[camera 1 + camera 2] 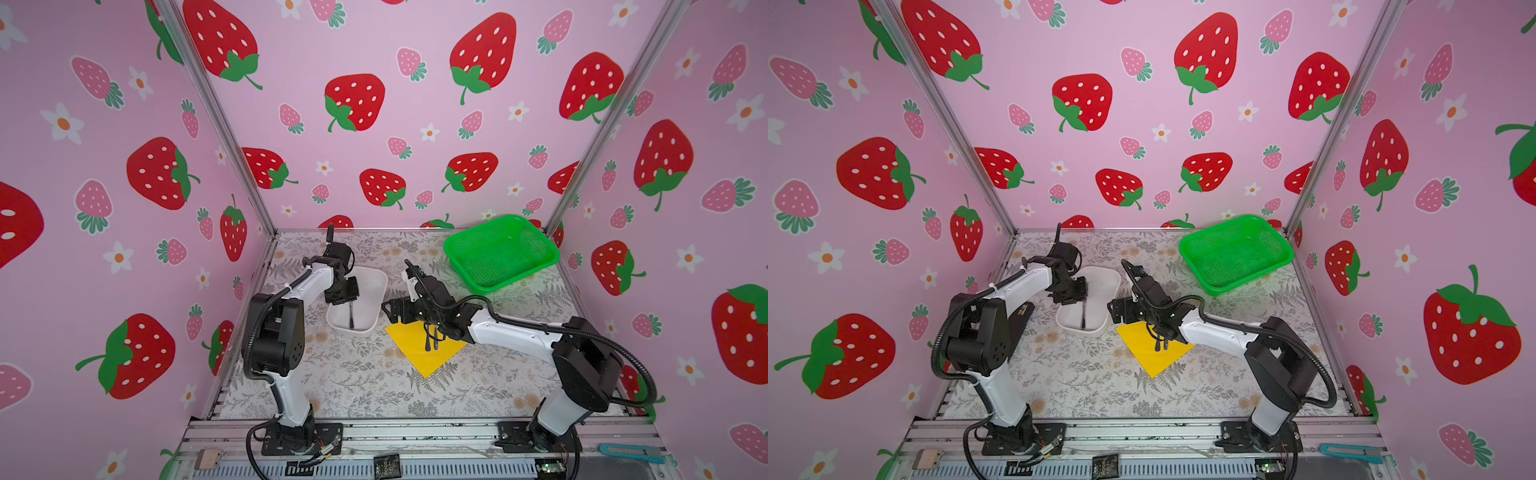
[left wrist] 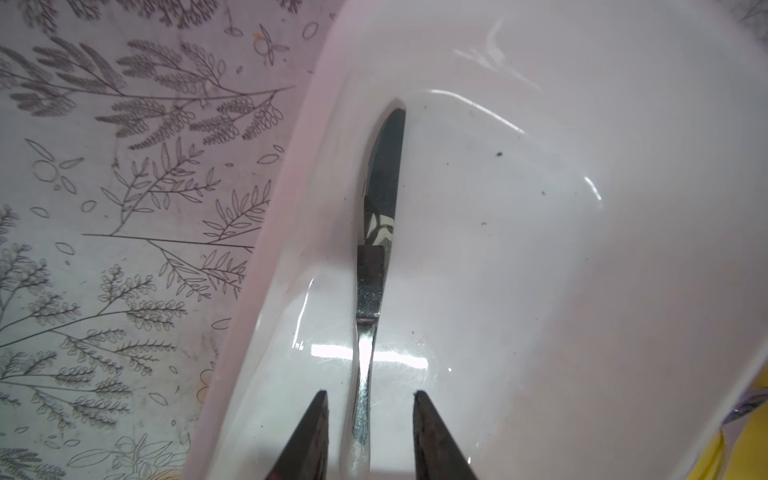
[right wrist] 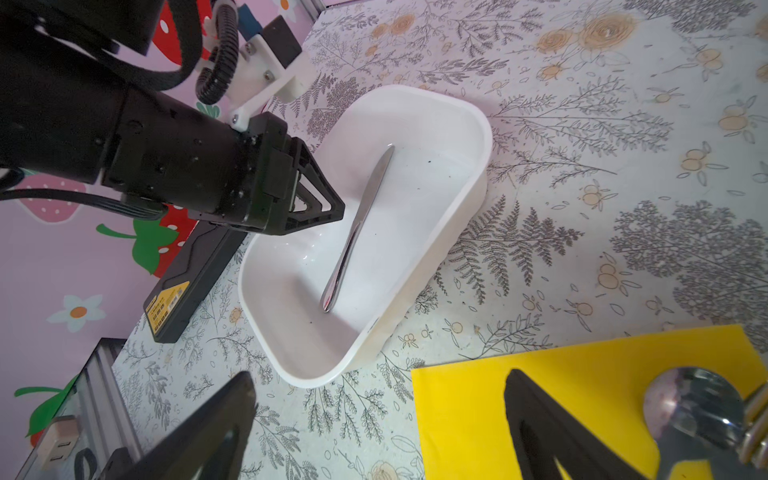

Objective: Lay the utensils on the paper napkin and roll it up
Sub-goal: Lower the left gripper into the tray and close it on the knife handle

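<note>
A silver knife (image 2: 376, 232) lies alone in a white bin (image 2: 540, 62). My left gripper (image 2: 369, 392) hangs open just above it, one finger on each side of the handle, touching neither side. The right wrist view shows the same gripper (image 3: 336, 208) over the bin's rim (image 3: 478, 137) and the knife (image 3: 357, 224). The yellow paper napkin (image 1: 419, 353) lies flat right of the bin. Two utensils (image 1: 430, 338) rest on it; a spoon head (image 3: 694, 407) shows. My right gripper (image 3: 380, 374) is wide open and empty, well above the napkin's corner nearest the bin.
A green mesh basket (image 1: 498, 249) stands at the back right. A black device with a yellow label (image 3: 178, 286) lies left of the bin, by the wall. The right arm (image 1: 511, 328) stretches across the napkin's right side.
</note>
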Controlling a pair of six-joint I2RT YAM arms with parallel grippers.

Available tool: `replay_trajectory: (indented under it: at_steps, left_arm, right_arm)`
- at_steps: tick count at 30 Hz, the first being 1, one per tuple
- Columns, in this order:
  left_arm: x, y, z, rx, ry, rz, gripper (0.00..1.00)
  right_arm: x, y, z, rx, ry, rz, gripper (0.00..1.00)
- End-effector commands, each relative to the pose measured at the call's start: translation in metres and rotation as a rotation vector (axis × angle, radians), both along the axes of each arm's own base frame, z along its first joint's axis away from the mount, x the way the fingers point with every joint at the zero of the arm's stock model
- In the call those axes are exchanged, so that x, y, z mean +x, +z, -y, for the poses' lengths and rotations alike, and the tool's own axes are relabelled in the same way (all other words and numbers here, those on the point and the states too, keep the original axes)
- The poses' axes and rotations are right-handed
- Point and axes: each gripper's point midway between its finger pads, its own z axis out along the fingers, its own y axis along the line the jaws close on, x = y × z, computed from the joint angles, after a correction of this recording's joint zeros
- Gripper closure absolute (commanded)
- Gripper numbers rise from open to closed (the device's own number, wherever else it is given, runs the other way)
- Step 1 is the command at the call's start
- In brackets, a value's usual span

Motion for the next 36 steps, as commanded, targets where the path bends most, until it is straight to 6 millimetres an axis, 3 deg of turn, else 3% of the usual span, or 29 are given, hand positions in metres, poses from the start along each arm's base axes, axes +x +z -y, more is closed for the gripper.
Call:
replay_trajectory:
  at_steps: [1, 16, 23, 32, 36]
  left_arm:
    - [-0.002, -0.004, 0.001, 0.037, -0.060, -0.052, 0.65]
    - [-0.002, -0.040, 0.004, 0.086, -0.108, -0.155, 0.70]
    - [-0.015, -0.053, 0.003, 0.112, -0.137, -0.235, 0.74]
    - [-0.015, -0.051, 0.004, 0.107, -0.138, -0.240, 0.79]
    - [0.000, -0.049, 0.011, 0.096, -0.181, -0.235, 0.82]
  right_arm:
    - [-0.006, -0.003, -0.010, 0.035, 0.032, -0.037, 0.05]
    - [-0.008, -0.021, -0.007, 0.011, 0.024, -0.077, 0.05]
    - [-0.007, -0.021, -0.005, 0.005, 0.019, -0.074, 0.04]
    - [-0.005, -0.022, 0.002, 0.002, -0.013, -0.079, 0.04]
    - [-0.005, -0.026, 0.008, -0.007, -0.032, -0.081, 0.04]
